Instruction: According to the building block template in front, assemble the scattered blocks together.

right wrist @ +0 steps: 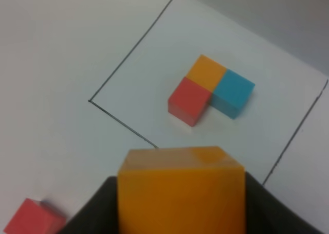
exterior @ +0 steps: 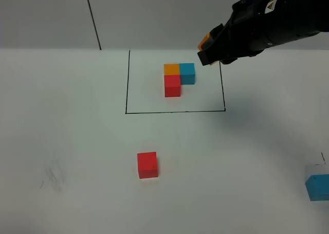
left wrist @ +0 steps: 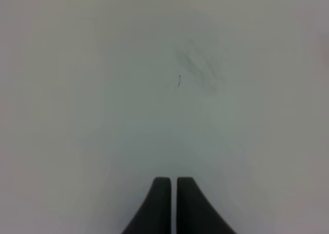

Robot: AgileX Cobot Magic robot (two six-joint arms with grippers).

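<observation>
The template (exterior: 178,78) is an L of orange, blue and red cubes inside a black-lined rectangle at the back of the table; it also shows in the right wrist view (right wrist: 209,96). My right gripper (exterior: 206,50) is shut on the loose orange cube (right wrist: 181,193) and holds it in the air near the rectangle's back right corner. The loose red cube (exterior: 147,165) lies in front of the rectangle and also shows in the right wrist view (right wrist: 35,218). The loose blue cube (exterior: 318,186) sits at the table's right edge. My left gripper (left wrist: 173,185) is shut and empty over bare table.
The white table (exterior: 67,126) has a faint grey smudge (exterior: 52,176) at the front left, also in the left wrist view (left wrist: 199,69). A thin black cable (exterior: 92,20) runs down the back wall.
</observation>
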